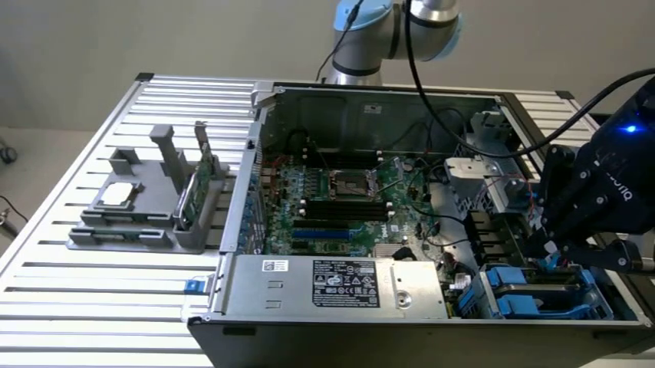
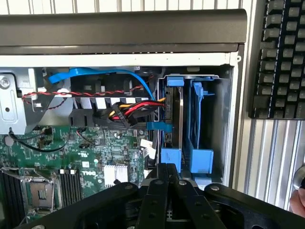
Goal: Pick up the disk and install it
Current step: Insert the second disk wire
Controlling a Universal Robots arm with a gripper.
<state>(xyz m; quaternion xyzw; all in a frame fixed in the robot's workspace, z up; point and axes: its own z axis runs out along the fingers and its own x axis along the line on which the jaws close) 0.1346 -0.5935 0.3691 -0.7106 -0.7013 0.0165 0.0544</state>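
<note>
The disk (image 2: pixel 177 114) stands on edge in the drive bay at the corner of the open computer case, a silver-grey slab in a blue carrier frame. A second blue carrier (image 2: pixel 200 124) sits in the slot beside it. My gripper (image 2: pixel 167 168) hangs just in front of the disk's near end, its black fingers (image 2: pixel 155 191) pressed together with nothing between them. In the exterior view the black wrist housing (image 1: pixel 603 192) hovers over the blue drive bay (image 1: pixel 532 295) at the case's right front corner.
Red, yellow and black cables (image 2: pixel 128 112) and a blue cable (image 2: pixel 109 74) run close to the bay. The motherboard (image 1: pixel 338 199) and power supply (image 1: pixel 338 284) fill the case. A grey fixture (image 1: pixel 133 222) with a chip and green card (image 1: pixel 199 184) stands on the slatted table. A keyboard (image 2: pixel 281 57) lies outside the case.
</note>
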